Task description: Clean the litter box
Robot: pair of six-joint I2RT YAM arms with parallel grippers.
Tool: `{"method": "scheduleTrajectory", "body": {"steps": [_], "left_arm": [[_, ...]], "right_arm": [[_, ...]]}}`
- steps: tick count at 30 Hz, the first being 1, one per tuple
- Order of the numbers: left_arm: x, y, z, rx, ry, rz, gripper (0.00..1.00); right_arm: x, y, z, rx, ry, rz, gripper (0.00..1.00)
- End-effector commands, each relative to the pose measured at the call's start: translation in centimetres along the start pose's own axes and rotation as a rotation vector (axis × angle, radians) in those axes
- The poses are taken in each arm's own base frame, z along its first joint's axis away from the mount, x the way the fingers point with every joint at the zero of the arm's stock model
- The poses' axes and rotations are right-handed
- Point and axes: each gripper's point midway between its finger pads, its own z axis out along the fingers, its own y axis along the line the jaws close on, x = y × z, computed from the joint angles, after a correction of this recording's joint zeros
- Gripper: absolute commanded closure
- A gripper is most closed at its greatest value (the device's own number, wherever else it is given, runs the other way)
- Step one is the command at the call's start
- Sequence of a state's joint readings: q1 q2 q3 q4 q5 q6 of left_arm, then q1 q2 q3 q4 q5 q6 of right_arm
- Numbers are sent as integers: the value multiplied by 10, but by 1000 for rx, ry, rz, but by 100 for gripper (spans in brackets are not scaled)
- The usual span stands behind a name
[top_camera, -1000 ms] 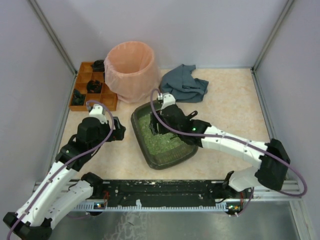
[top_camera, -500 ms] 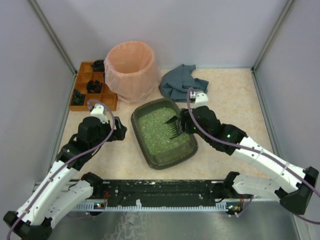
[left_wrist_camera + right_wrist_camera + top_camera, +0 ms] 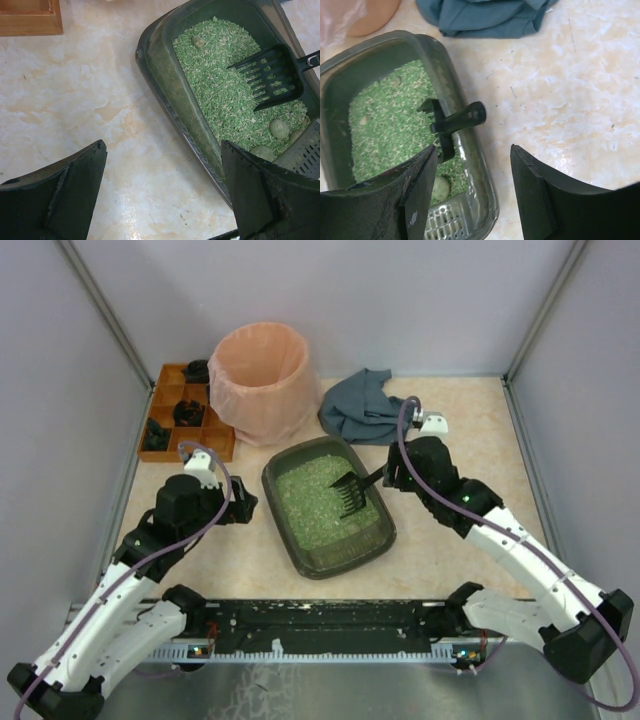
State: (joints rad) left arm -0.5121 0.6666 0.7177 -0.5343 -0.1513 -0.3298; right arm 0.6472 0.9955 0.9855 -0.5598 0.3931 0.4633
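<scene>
The litter box (image 3: 375, 540), a dark olive-grey tray of green litter, sits mid-table. A black slotted scoop (image 3: 349, 491) lies in the litter, its handle propped over the right rim. Pale clumps (image 3: 279, 128) lie in the litter by a perforated grate. My right gripper (image 3: 392, 478) is open and empty just right of the box. In the right wrist view its jaws (image 3: 472, 152) straddle the rim (image 3: 479, 165) below the scoop handle (image 3: 462, 117), not touching it. My left gripper (image 3: 243, 502) is open and empty over bare table left of the box (image 3: 165, 80). It also shows in the left wrist view (image 3: 162, 150).
A round pink-lined bin (image 3: 263, 380) stands behind the box at the left. An orange compartmented wooden tray (image 3: 163, 435) lies to the bin's left. A crumpled blue-grey cloth (image 3: 365, 408) lies behind the box at the right. Walls close in the left, right and back.
My right arm has drawn back to the right, from over the litter to beside the box. The scoop now rests in the litter on its own. The left arm has barely moved.
</scene>
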Motion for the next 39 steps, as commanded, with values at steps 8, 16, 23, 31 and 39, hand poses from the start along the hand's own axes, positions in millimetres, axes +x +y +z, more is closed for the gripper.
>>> {"method": "scheduleTrajectory", "body": {"steps": [8, 16, 23, 31, 39], "left_arm": [[-7, -15, -1, 105, -50, 47, 0], [-9, -18, -4, 126, -68, 54, 0], [-13, -33, -10, 224, -113, 88, 1], [-32, -45, -12, 320, -315, 178, 1], [-45, -75, -7, 481, -443, 403, 2]], "right_arm": [[7, 18, 43, -193, 20, 56, 41], [11, 23, 62, -288, -5, 82, 45], [8, 16, 65, -337, -48, 122, 49], [9, 32, 57, -460, -49, 143, 65], [8, 40, 52, -503, -19, 144, 82]]}}
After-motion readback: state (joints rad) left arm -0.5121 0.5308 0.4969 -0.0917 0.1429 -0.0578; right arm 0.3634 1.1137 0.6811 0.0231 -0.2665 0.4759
